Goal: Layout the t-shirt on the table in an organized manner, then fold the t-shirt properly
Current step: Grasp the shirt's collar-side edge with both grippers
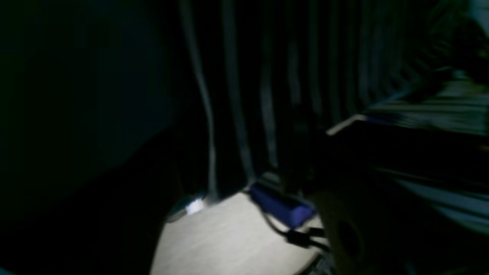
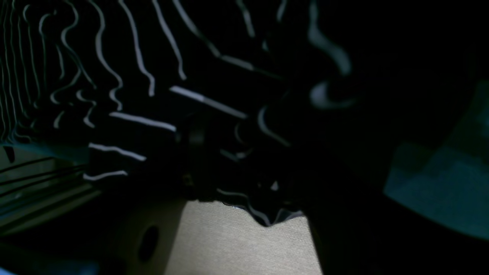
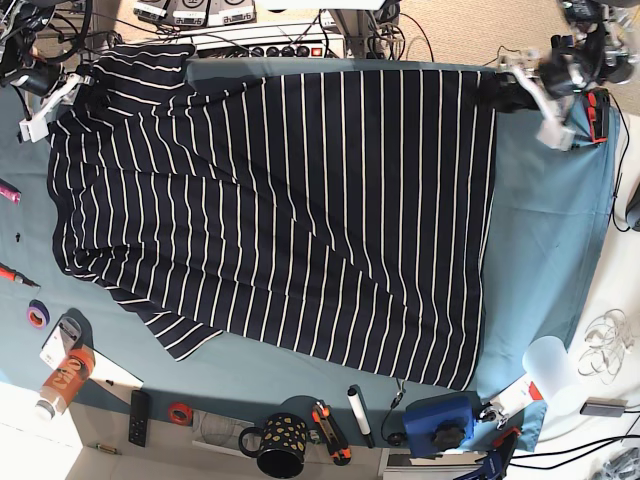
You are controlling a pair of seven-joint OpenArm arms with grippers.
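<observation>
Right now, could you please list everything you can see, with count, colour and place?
striped fabric t-shirt: one, dark navy with thin white stripes, spread over most of the table
cloth-covered table: one, teal-blue, under the shirt
spotted ceramic mug: one, black, near edge
blue box: one, near edge
tape rolls: two, one red, one purple, near edge and side
bottle: one, orange label, near corner
left gripper: one, at shirt's far corner, grip unclear
right gripper: one, at shirt's other far corner, grip unclear
</observation>
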